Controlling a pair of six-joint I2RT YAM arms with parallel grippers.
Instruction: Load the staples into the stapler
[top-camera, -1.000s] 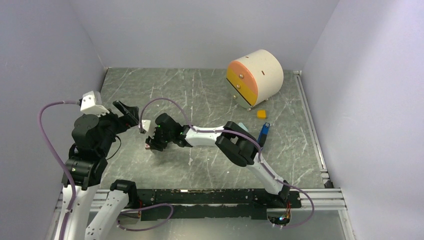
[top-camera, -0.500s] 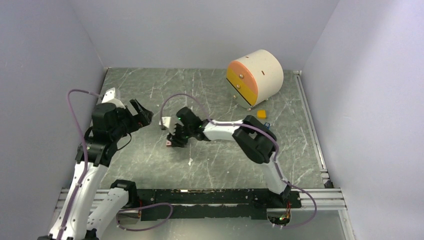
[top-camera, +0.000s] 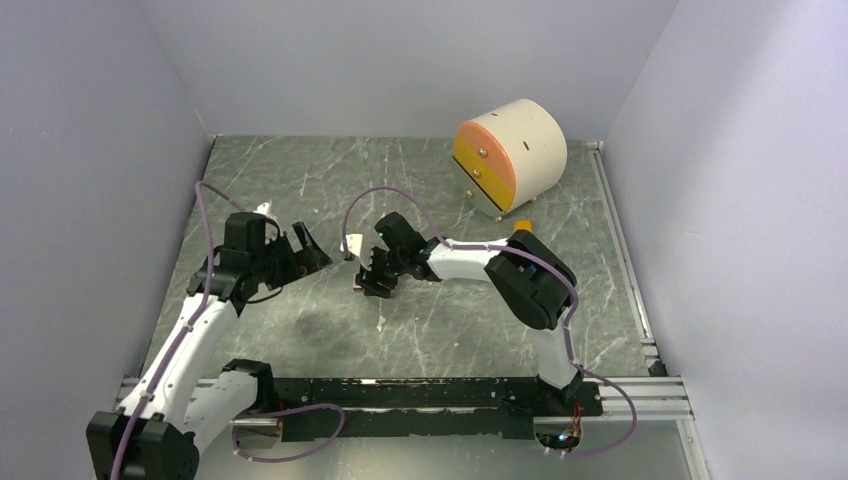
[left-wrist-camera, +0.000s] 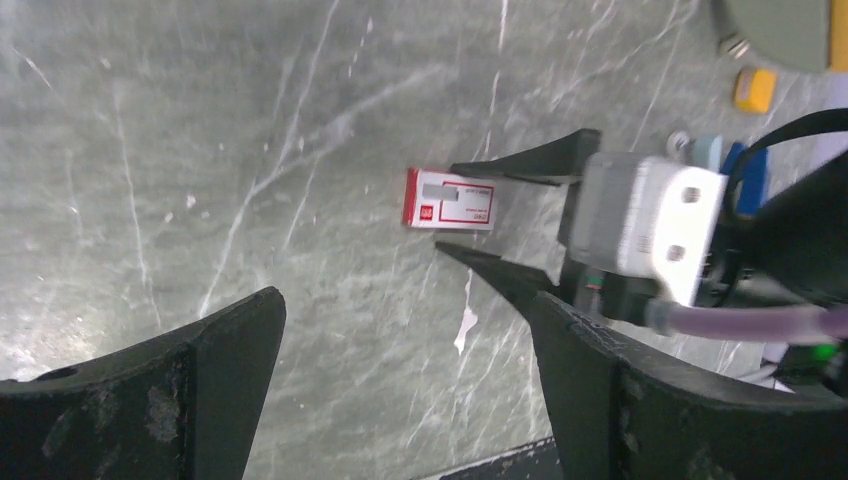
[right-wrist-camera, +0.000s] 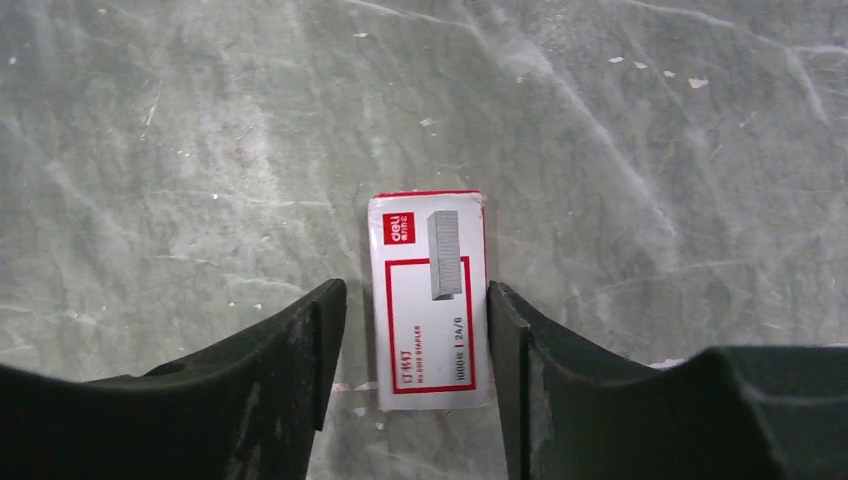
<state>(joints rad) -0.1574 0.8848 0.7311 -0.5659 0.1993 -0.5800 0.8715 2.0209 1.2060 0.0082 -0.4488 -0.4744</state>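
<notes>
Straddling the red-and-white box (right-wrist-camera: 428, 340), the right end effector (right-wrist-camera: 415, 292) stands open; the left end effector (left-wrist-camera: 405, 300) gapes wide nearby. The stapler (left-wrist-camera: 750, 180) lies behind the right end effector, partly hidden.

**A:** Anything you can actually read in there?

**B:** Only on the small red-and-white cardboard box (right-wrist-camera: 430, 300). Your right wrist view shows a red "deli" logo in one corner, next to a little drawing of a staple strip. There's also a sideways line that ends in "24/6", but the rest of it is too fine to read.

**A:** And your left wrist view?

**B:** Same box, but the print's just a blur.
</notes>
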